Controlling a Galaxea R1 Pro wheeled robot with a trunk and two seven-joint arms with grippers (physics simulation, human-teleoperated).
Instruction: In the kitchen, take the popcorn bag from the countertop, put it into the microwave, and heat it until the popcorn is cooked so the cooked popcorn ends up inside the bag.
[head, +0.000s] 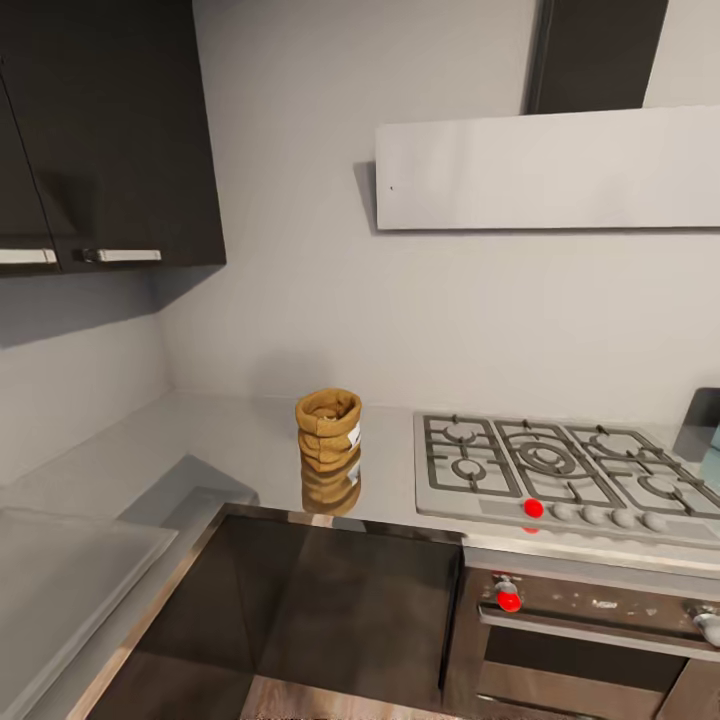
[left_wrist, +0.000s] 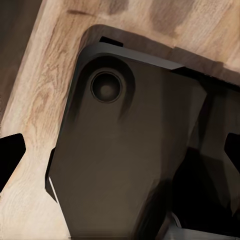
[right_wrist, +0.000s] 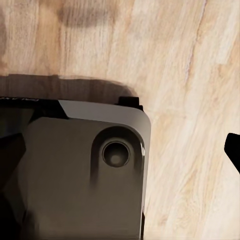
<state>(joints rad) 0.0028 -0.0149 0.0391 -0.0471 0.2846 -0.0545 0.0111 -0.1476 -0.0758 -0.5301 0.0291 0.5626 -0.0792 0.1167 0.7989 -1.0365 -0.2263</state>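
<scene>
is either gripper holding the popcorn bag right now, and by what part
No. The bag stands untouched on the countertop beside the hob. Both wrist views look down at the robot's base and wood floor, with nothing between the fingertips.

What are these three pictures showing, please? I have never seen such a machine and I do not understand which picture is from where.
They are simulator pictures from a wheeled robot with two arms. The large picture comes from its head camera: a kitchen corner with a brown paper bag standing upright on the grey countertop, beside a gas hob, with an oven below the hob. The other two come from cameras on the wrists, both pointing down at the wood floor and the robot's dark base. Whether each pincer is open is unclear. Nothing appears held.
</scene>
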